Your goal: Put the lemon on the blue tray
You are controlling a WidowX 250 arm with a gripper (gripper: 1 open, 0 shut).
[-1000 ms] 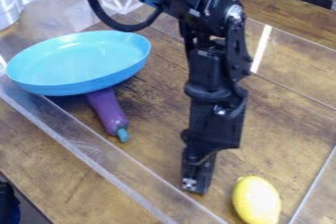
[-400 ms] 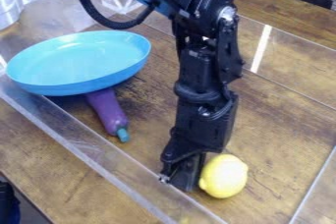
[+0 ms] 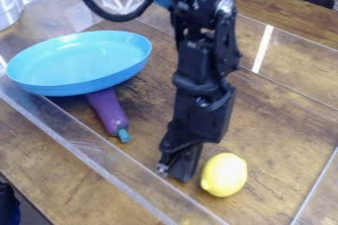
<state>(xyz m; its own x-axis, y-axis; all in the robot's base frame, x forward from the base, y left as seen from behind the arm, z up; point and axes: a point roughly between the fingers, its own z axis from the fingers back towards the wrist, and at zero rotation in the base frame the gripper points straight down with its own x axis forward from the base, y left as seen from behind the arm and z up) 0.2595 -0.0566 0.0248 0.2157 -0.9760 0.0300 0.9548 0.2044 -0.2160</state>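
The lemon (image 3: 224, 174) lies on the wooden table (image 3: 284, 111) near its front edge, just beside the arm's fingers (image 3: 177, 162), which are closed together. The blue tray (image 3: 77, 61) sits well apart, toward the far left corner.

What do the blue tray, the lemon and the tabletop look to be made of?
Blue tray: probably plastic, uniform colour with a soft sheen. Lemon: smooth, evenly bright yellow; real or plastic, hard to tell. Tabletop: wood or wood-look laminate, visible grain and plank seams.
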